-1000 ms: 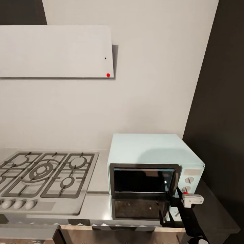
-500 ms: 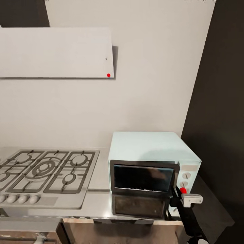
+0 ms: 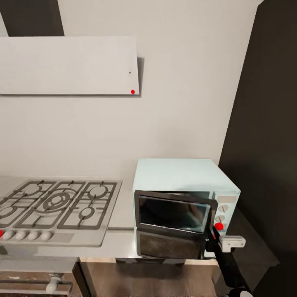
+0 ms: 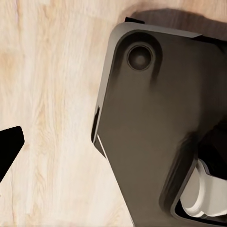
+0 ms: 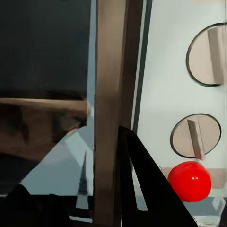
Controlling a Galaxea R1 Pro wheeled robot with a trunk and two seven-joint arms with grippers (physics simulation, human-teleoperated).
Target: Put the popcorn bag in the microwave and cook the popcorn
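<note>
- The pale grey kitchen wall [image 3: 181, 82] fills the upper middle of the head view; a dark tall panel [image 3: 264, 123] closes off the right side from top to lower right.
- The white hood [image 3: 70, 65] spans the upper left, with a red dot at its lower right corner.
- The grey countertop [image 3: 119, 239] crosses the lower part of the head view; its front edge runs along the bottom, with cabinet and oven fronts [image 3: 136, 280] below it.
- The hob [image 3: 57, 206] lies in the lower left, flush in the slab, its knobs along the near edge. A bare strip of slab lies between hob and microwave.
- The microwave [image 3: 181, 177] stands lower centre-right, just beside the dark panel. Its dark glass door [image 3: 173, 212] hangs ajar, right edge swung out from the body; the inside is too dark to tell any contents.
- The right gripper [image 3: 212, 239] sits at the door's lower right corner, below the red light [image 3: 219, 226]. In the right wrist view its dark fingers [image 5: 142, 184] flank the door's edge [image 5: 111, 94]; whether they clamp it I cannot tell.
- The left wrist view looks down on floor planks [image 4: 52, 94] and the robot's dark base [image 4: 151, 118]; a dark fingertip [image 4: 9, 146] shows at the left edge, its spread unreadable.
- The popcorn bag cannot be made out.
</note>
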